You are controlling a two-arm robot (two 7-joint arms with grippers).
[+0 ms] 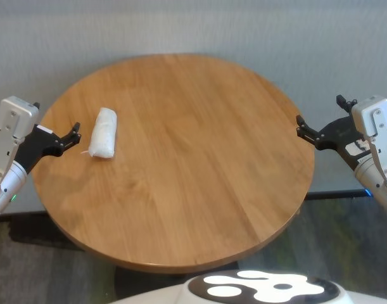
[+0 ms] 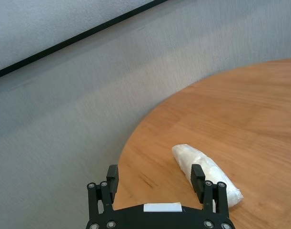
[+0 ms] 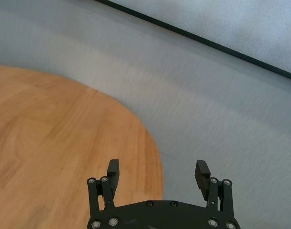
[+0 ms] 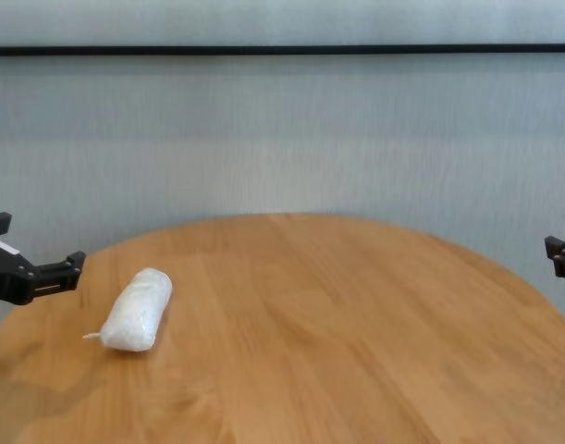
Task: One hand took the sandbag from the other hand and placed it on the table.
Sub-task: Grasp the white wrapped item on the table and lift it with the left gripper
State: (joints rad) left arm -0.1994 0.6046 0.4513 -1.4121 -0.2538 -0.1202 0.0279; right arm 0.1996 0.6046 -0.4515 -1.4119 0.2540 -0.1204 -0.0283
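Jaws wide beside sandbag (image 1: pixel 103 133) on table (image 1: pixel 199 190)

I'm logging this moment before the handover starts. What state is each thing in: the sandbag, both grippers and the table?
sandbag: lying flat on the table's left side, ungripped.
left gripper: open, empty, just beside the sandbag.
right gripper: open, empty, at the table's right edge.
table: bears only the sandbag.

We see the sandbag (image 1: pixel 103 133), a small white oblong pillow in crinkly clear plastic, lying flat on the round honey-brown tabletop (image 1: pixel 199 171) at the left of the head view. It lies lengthwise, its short tail end pointing toward the lower left, untouched.
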